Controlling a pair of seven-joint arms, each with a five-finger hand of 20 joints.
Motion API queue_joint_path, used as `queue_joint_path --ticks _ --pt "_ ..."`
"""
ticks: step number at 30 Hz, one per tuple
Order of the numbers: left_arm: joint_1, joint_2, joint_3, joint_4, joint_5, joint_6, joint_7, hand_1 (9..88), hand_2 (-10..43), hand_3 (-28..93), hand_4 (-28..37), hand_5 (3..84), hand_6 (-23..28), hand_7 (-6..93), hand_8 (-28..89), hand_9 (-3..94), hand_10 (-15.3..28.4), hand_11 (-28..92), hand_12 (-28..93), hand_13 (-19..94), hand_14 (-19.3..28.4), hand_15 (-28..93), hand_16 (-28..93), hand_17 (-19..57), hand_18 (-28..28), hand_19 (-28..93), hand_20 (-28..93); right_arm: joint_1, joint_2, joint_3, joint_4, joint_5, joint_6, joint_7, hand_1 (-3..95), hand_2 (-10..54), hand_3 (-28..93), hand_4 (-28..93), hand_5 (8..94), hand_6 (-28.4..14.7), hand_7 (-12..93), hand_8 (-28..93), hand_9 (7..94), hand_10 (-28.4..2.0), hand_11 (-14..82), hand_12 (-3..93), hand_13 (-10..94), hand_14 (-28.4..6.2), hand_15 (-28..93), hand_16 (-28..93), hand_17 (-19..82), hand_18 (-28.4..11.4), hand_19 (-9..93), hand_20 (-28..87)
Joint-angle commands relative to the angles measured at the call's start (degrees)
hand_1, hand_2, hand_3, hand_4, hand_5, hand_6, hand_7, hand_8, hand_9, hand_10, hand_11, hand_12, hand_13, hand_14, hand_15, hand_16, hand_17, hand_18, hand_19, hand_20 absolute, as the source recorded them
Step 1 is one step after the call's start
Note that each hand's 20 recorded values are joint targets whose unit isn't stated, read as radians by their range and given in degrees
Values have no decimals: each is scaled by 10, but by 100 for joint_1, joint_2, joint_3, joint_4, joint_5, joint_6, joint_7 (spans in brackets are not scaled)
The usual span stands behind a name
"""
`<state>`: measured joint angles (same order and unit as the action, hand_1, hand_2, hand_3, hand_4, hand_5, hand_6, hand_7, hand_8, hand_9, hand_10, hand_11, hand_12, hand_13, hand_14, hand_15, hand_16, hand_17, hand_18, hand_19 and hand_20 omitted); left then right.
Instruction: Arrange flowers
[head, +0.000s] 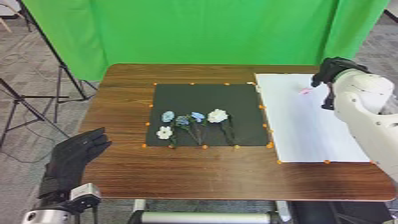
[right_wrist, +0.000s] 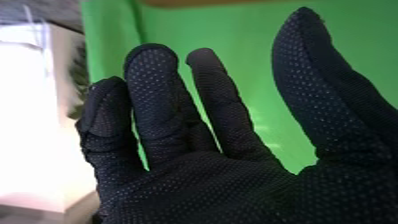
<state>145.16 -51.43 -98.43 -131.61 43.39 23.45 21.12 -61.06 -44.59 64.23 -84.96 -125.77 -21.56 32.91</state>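
In the head view, a white flower (head: 218, 116) and a smaller white one (head: 164, 132) lie on the black mat (head: 209, 95), with three bluish flowers (head: 183, 120) beside them, their dark stems toward the near edge. A small pink flower (head: 306, 91) is on the white sheet (head: 306, 130). My right hand (head: 334, 69) is over that sheet's far right part, just right of the pink flower. At the table's left edge, my left hand (head: 71, 157) is nearly closed, fingers pointing forward. The right wrist view has my right hand (right_wrist: 200, 185) open, thumb spread, holding nothing.
Small orange markers (head: 205, 146) line the mat and sheet edges. Brown wooden table (head: 187, 175) surrounds the mat. A green backdrop (head: 204, 35) hangs behind it, and dark stand legs (head: 60, 82) are on the floor at the left.
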Motion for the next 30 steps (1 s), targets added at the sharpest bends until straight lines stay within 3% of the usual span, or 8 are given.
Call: queue_joint_path --ticks 1,8,14,17,19,21,25,30 --pt "-46 -67 62 35 32 -72 7 288 55 831 -107 496 150 153 -89 406 220 362 97 283 281 589 -117 -93 215 567 145 -44 -416 -106 259 14 -162 12 304 -88 871 -283 426 -78 142 -106 391 -193 128 165 537 -116 834 130 308 -199 929 295" --pt "-88 -173 59 32 90 -138 -111 288 54 831 -105 496 150 153 -89 407 219 363 97 283 281 589 -117 -93 215 567 145 24 -667 -158 467 -68 -238 15 304 -91 873 -283 352 -52 117 -106 376 -175 93 158 549 -115 832 126 304 -209 925 277" --pt "-123 -130 104 53 59 -125 -52 289 53 832 -106 496 150 153 -90 406 220 363 97 283 281 589 -117 -92 215 566 145 162 -775 -167 714 -51 -547 104 300 -90 871 -283 327 -44 117 -104 370 -181 84 160 551 -116 834 126 302 -214 926 270" --pt "-123 -145 43 39 153 -228 -169 289 53 833 -106 496 150 153 -90 407 220 362 97 283 281 589 -116 -93 215 567 145 278 -799 -164 850 -48 -627 204 297 -87 868 -283 324 -44 117 -105 364 -184 78 160 551 -116 838 126 301 -217 926 268" --pt "-163 -107 86 39 105 -151 -70 289 53 833 -106 496 150 153 -90 407 220 362 97 283 281 590 -117 -92 215 567 146 316 -761 -190 913 49 -534 229 296 -86 868 -283 323 -47 117 -104 362 -184 76 162 554 -116 846 126 300 -218 927 266" --pt "-156 -120 88 29 97 -152 -104 289 54 833 -106 496 151 154 -89 407 220 362 97 283 281 589 -117 -93 214 566 146 317 -743 -199 913 -75 -609 161 296 -86 867 -283 326 -50 114 -103 362 -183 75 163 556 -115 852 125 300 -220 928 265" --pt "-141 -110 100 37 75 -139 -69 290 54 832 -106 495 150 154 -89 407 220 362 97 283 281 590 -117 -93 215 566 146 298 -804 -204 957 -117 -600 122 298 -85 866 -283 356 -59 115 -102 379 -169 89 166 565 -115 858 123 302 -222 929 261" --pt "-159 -124 100 38 88 -152 -112 289 55 832 -106 495 150 154 -90 407 220 361 97 283 281 589 -117 -93 214 566 146 102 -773 -259 864 -251 -311 21 331 -87 870 -282 502 -89 128 -109 492 -145 146 157 596 -92 839 127 307 -213 920 245"
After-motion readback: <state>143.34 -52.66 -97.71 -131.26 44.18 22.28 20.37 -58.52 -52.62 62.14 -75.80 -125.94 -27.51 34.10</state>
